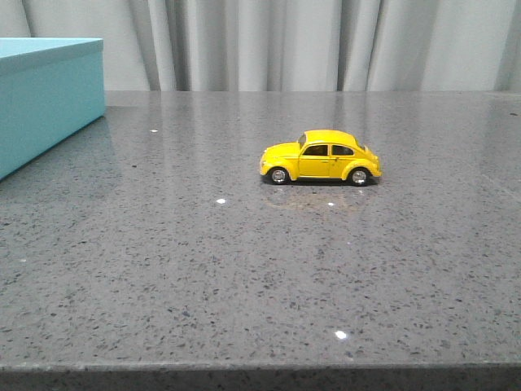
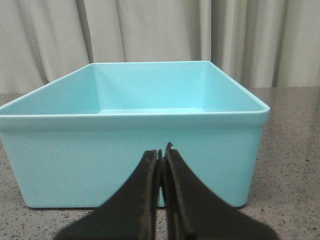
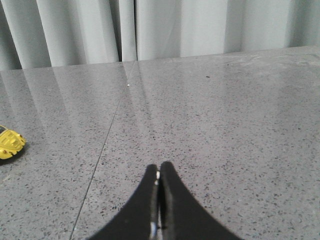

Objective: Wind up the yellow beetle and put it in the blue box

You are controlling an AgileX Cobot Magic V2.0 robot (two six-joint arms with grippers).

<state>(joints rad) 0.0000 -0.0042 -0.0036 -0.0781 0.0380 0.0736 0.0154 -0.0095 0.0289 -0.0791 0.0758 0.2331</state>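
The yellow beetle [image 1: 321, 158] stands on its wheels on the grey speckled table, right of centre, side-on with its nose to the left. Its edge shows in the right wrist view [image 3: 10, 144]. The blue box [image 1: 45, 98] stands at the far left; neither gripper shows in the front view. In the left wrist view the box [image 2: 130, 160] is open-topped and empty, close in front of my left gripper [image 2: 161, 152], which is shut on nothing. My right gripper [image 3: 159, 167] is shut and empty above bare table, well apart from the beetle.
The grey stone table [image 1: 244, 277] ends at a front edge near the camera. A pale pleated curtain [image 1: 309, 41] hangs behind the table. A thin seam line [image 3: 100, 155] runs across the tabletop in the right wrist view.
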